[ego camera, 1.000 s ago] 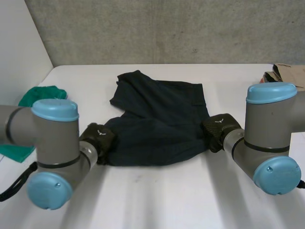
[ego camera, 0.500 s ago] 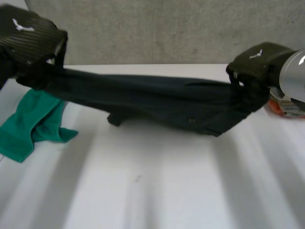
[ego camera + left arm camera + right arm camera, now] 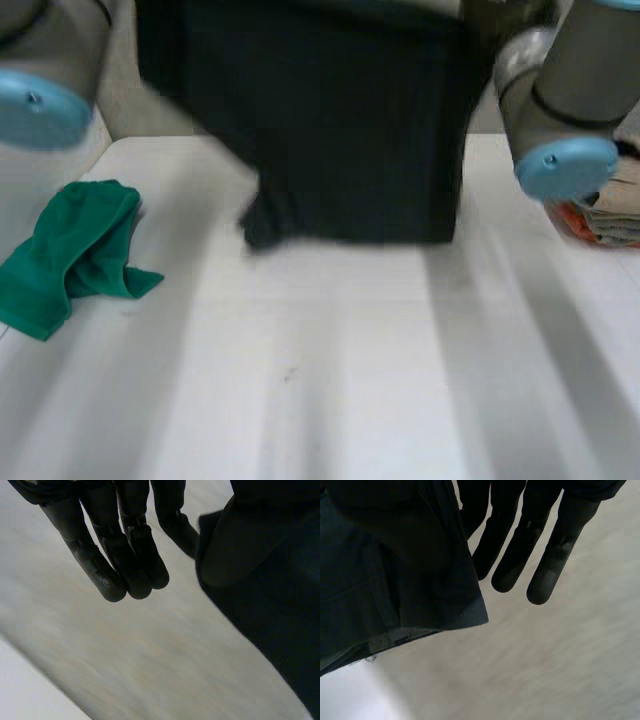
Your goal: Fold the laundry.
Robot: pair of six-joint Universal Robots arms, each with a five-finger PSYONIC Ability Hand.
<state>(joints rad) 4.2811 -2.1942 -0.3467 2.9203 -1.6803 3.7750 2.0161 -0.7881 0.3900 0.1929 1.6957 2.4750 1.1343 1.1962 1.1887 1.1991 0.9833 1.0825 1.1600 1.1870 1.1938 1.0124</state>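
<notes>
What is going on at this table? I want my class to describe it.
The robot holds a dark garment up above the white table, spread flat between its two arms. The left hand and the right hand each appear to pinch an upper corner on the thumb side, with the other fingers straight beside the cloth. The garment's lower edge hangs close to the table. A crumpled green cloth lies at the left, and a stack of folded items sits at the right.

- The dark garment point(image 3: 330, 120) runs past the head view's upper edge — you can't see its held edge.
- Cloth covers where the left hand point(image 3: 125, 545) and right hand point(image 3: 545, 565) pinch it.
- The orange pile point(image 3: 600, 215) is cut off — too blurred for you to name.
</notes>
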